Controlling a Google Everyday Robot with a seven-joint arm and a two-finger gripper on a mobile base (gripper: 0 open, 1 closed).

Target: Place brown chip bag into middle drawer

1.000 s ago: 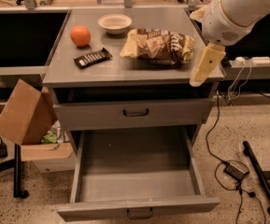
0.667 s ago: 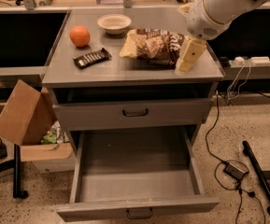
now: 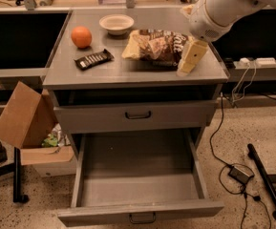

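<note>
Gripper (image 3: 185, 67) is hanging over the right front part of the cabinet top (image 3: 128, 75), its pale yellow tip pointing down at the right end of the bag (image 3: 153, 46). It is apart; whether it is touching the foil cannot be told. The white arm (image 3: 223, 6) is reaching in from the upper right. The bag is lying flat on the cabinet top, right of centre, crinkled, its pale end facing left. A bowl (image 3: 116, 24) is sitting just behind the bag's left end, an orange (image 3: 81, 36) is resting to the left of the bowl, and a dark candy bar (image 3: 94, 59) is lying in front of the orange. Below, the middle drawer (image 3: 137, 178) is standing pulled far out, while the top drawer (image 3: 135, 116) is sitting only slightly out. A cardboard box (image 3: 25, 113) is leaning tilted at the cabinet's left side, and cables (image 3: 238, 173) are trailing over the floor on the right.
</note>
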